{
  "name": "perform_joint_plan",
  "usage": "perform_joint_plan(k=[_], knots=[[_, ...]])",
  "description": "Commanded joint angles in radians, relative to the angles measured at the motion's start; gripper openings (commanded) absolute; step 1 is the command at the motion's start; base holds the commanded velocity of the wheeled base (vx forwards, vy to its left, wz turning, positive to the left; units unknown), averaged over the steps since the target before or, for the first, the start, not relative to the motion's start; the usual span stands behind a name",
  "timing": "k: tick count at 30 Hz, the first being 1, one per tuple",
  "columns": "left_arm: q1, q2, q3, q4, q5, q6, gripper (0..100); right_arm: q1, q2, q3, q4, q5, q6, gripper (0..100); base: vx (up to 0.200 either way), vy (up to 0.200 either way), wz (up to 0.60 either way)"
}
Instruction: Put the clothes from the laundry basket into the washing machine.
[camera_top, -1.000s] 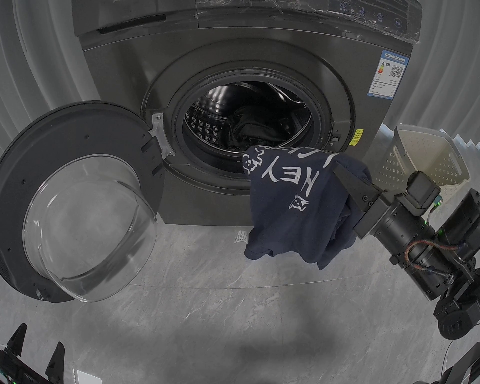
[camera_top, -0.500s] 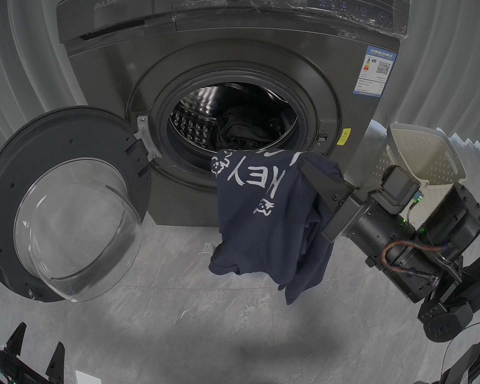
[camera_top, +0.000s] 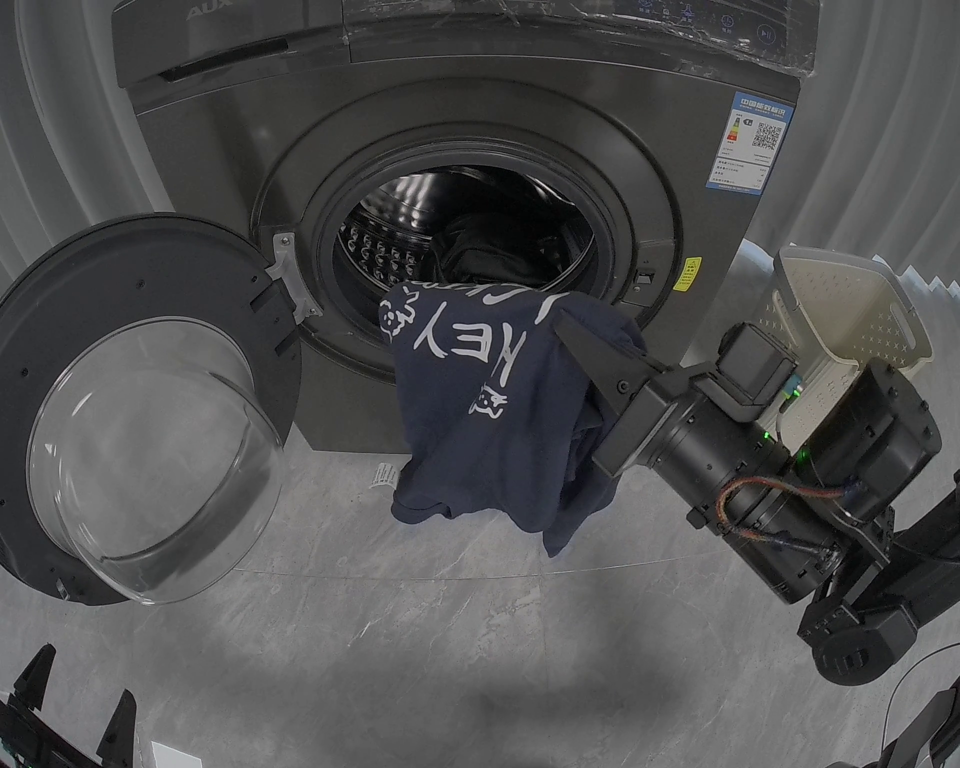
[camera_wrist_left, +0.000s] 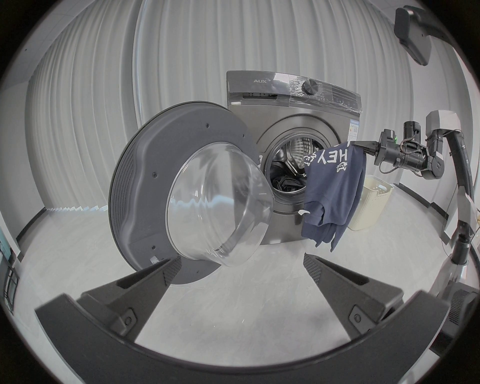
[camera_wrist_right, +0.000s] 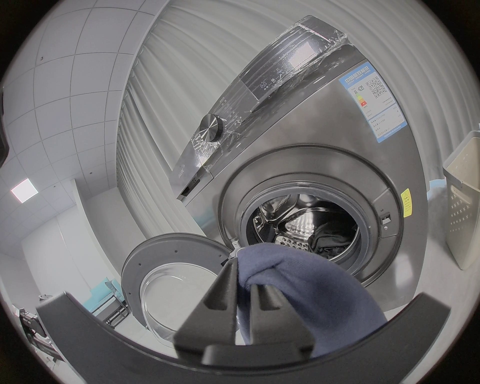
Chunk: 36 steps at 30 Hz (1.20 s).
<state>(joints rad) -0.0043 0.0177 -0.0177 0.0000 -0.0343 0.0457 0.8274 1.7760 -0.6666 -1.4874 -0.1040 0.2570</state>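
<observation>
shirt (camera_top: 480, 420) before washing machine (camera_top: 200, 150) | door (camera_top: 150, 270) left | laundry basket (camera_top: 860, 300) right | garment (camera_top: 490, 255), probably, in drum (camera_top: 385, 250)

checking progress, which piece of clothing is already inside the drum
The black garment, lying in the drum. The navy printed shirt hangs outside it, clamped in the right gripper.

Floor (camera_top: 420, 640): grey stone-pattern tiles, with one seam running across the head view. Curtain (camera_top: 70, 110): pale and vertically pleated, enclosing the area on both sides and reaching down to the floor. Ceiling (camera_wrist_right: 75, 60): square white panels, with one lit light panel (camera_wrist_right: 24, 190) set flush into it. A teal item (camera_wrist_right: 102, 295) stands far off near a wall (too small to identify). A small white object (camera_top: 165, 752) lies on the floor at the near edge.
</observation>
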Motion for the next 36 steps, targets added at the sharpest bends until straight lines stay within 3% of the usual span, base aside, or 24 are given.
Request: perform_joint_plan(k=[1,4,12,23,25,26,28,29,31,32,34,36], knots=[[-0.002,-0.016,0.016,0.005,0.008,-0.029,100,-0.001,0.005,0.002,-0.004,0.000,0.002,0,0.000,0.000,0.00],[-0.002,-0.016,0.016,0.003,0.019,-0.056,100,-0.005,0.005,0.010,-0.005,0.000,0.005,0,0.067,0.000,0.00],[0.000,-0.016,0.016,0.002,0.017,-0.047,100,-0.007,0.005,0.013,-0.004,-0.002,0.004,0,0.200,0.000,0.00],[0.001,-0.018,0.016,-0.003,0.017,-0.040,100,-0.002,0.003,0.016,-0.005,-0.002,0.004,0,0.000,0.000,0.00],[0.003,-0.018,-0.008,-0.037,0.019,-0.058,100,-0.002,0.000,0.018,-0.005,-0.002,0.004,0,0.000,0.000,0.00],[-0.003,0.010,-0.157,-0.123,-0.007,-0.070,100,-0.001,0.000,0.019,-0.004,-0.002,0.004,0,0.000,0.000,0.00],[-0.037,0.096,-0.262,-0.091,-0.041,-0.087,100,0.001,0.002,0.010,-0.002,-0.002,0.002,0,0.000,0.000,0.00],[-0.043,0.108,-0.268,-0.080,-0.047,-0.089,100,0.001,0.003,0.009,-0.002,-0.002,0.002,0,0.000,0.000,0.00],[-0.100,0.183,-0.260,-0.034,-0.131,-0.090,100,0.002,0.005,-0.018,-0.002,-0.002,0.002,0,0.000,0.000,0.00],[-0.105,0.194,-0.255,-0.034,-0.142,-0.092,100,0.002,0.007,-0.021,-0.004,-0.002,0.002,0,0.000,0.000,0.00],[-0.128,0.321,-0.229,-0.054,-0.223,-0.095,100,0.001,0.016,-0.057,-0.004,-0.003,0.007,0,0.000,0.000,0.00],[-0.128,0.360,-0.228,-0.072,-0.240,-0.099,100,-0.002,0.020,-0.065,-0.004,-0.006,0.007,0,0.000,0.000,0.00]])
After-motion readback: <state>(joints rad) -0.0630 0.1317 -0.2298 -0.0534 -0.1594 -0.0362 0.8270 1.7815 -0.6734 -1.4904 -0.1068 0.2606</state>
